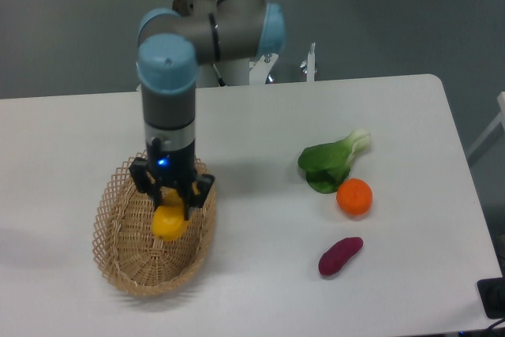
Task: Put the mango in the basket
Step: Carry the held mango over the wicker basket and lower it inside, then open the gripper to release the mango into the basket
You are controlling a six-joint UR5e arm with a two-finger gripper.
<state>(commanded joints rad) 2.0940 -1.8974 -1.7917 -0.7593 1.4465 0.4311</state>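
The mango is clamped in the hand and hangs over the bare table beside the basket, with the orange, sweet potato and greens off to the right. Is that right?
Not quite. The fixed camera shows the mango, clamped in the hand, hanging over the basket interior, not the bare table. The orange, sweet potato and greens do lie off to the right.
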